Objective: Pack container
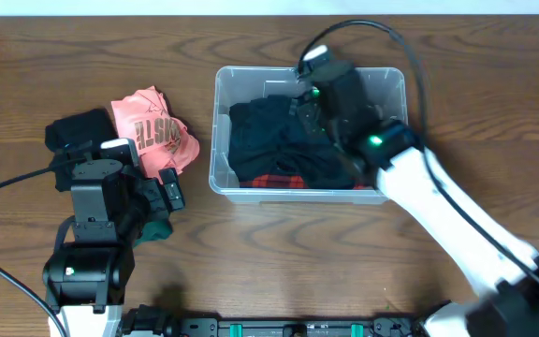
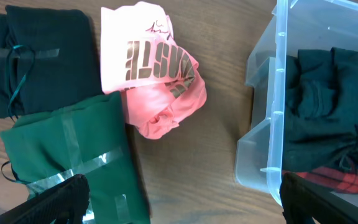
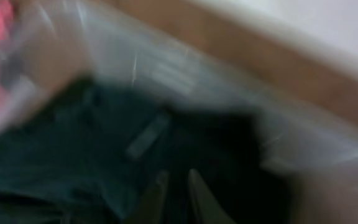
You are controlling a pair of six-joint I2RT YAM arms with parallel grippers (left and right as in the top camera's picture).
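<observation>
The clear plastic container stands at the table's middle, and also shows in the left wrist view and, blurred, in the right wrist view. It holds dark clothes and a red plaid piece. My right gripper is above the container over the dark clothes, its fingers close together with nothing clearly held. My left gripper is open and empty above the table between a green garment and the container.
A pink printed shirt lies crumpled left of the container. A black folded garment lies at the far left, with the taped green garment in front of it, partly under my left arm. Cables trail at the left edge.
</observation>
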